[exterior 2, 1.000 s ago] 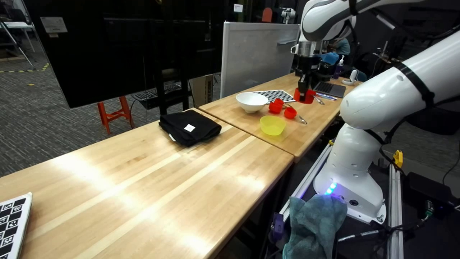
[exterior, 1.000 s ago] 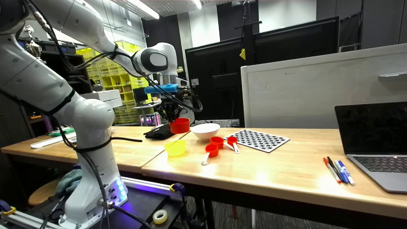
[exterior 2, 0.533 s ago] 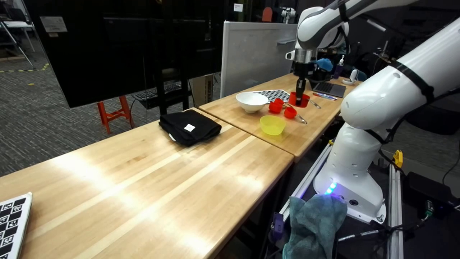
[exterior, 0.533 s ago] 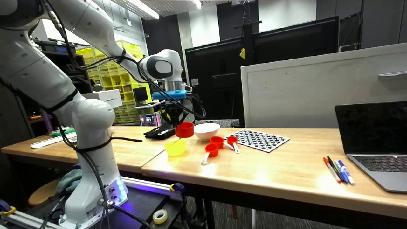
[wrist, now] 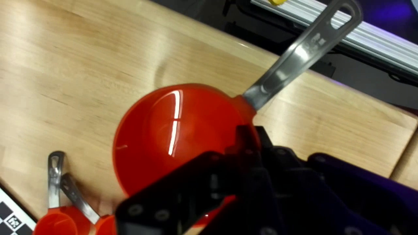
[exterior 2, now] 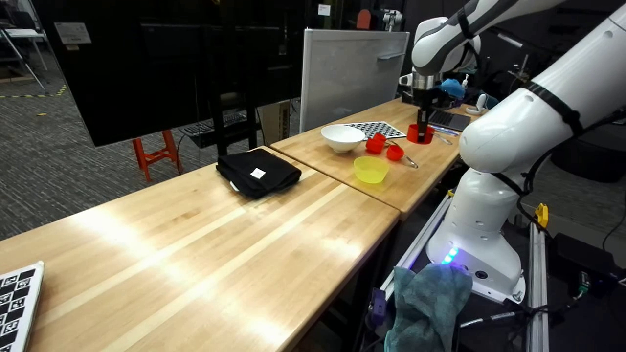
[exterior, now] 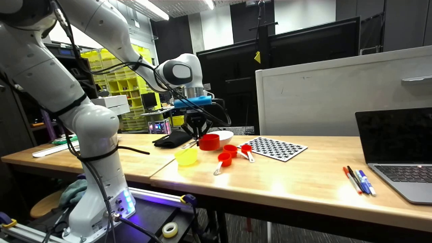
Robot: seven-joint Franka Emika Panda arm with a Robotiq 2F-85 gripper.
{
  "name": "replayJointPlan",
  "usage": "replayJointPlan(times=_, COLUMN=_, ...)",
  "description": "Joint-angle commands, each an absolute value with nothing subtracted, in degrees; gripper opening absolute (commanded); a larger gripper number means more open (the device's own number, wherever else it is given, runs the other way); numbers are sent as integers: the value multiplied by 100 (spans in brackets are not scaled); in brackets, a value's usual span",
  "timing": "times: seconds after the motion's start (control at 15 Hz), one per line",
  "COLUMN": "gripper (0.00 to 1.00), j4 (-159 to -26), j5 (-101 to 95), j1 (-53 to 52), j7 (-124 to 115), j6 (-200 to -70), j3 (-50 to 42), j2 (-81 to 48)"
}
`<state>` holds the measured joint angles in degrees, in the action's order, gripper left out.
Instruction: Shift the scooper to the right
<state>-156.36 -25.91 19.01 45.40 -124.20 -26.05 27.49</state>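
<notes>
The scooper is a bright red round cup with a metal handle. My gripper is shut on its rim and holds it above the table. In the wrist view the fingertips of the gripper stand inside and outside the rim of the scooper. The bowl of the cup faces up and looks empty. Its handle points toward the table edge. In an exterior view the scooper is partly hidden behind the gripper.
Smaller red scoops lie by a white bowl. A yellow cup stands near them. A checkered board, pens and a laptop lie farther along the table. A folded black cloth lies on the adjoining table.
My gripper has carried the scooper to the right and lower, as seen in an exterior view, so it now partly covers the white bowl there. The other things have not moved.
</notes>
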Motion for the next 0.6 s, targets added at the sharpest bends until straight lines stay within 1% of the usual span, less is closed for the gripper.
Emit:
replayJointPlan(times=0.0, gripper=1, j4=-15373, j5=-2774, j1=2064, j7=4967, j6=-12620, j3=-2716, j2=2262)
replayJointPlan(times=0.53, gripper=1, j4=-15129, j5=-2650, j1=2138, j7=5573, j6=-13198, j3=-2839, j2=1465)
